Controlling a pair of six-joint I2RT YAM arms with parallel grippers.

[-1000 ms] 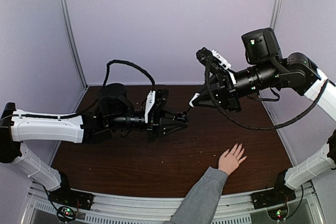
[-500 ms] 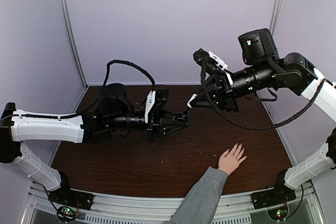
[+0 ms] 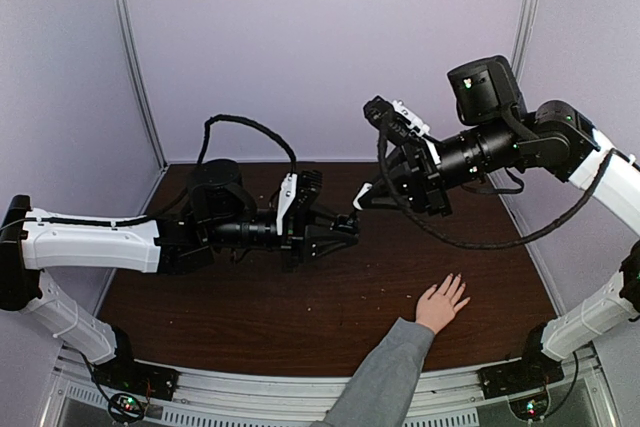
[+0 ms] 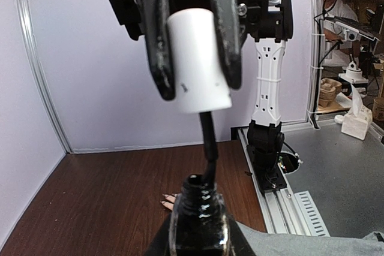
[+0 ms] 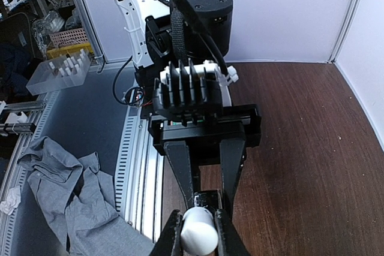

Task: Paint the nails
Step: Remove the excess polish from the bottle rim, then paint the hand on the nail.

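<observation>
Pale lilac walls [image 3: 320, 47] are closing in the far side and both flanks of a dark wooden tabletop [image 3: 250, 317]. The left arm [image 3: 100, 242] is reaching in low from the left edge towards the middle. The right arm [image 3: 540, 142] is coming in higher from the right edge, its wrist tilting down towards the other.

A grey sleeve [image 3: 385, 372] is crossing the near edge, right of centre. From it a light-skinned hand [image 3: 441, 303] is lying palm down on the wood, towards the near right corner.

Over the middle of the tabletop the left gripper [image 3: 348, 223] is clamping a small dark bottle [image 4: 201, 223] with its jaws pressed to the bottle's sides. The bottle is standing upright with its neck open. It is showing black and glossy, but I cannot tell whether that is the glass or what is in it.

Just above it the right gripper [image 3: 363, 197] is squeezing a white cylindrical cap [image 4: 198, 61] between its black fingers. A thin black stem [image 4: 208, 142] is hanging from the cap and dipping straight into the bottle's neck.

The hand's long axis is running from the near edge diagonally towards the far right corner. Its fingers are spreading and pointing that way. The nails [image 3: 456, 278] are showing as tiny pale tips at the finger ends, well apart from the bottle and both grippers.
</observation>
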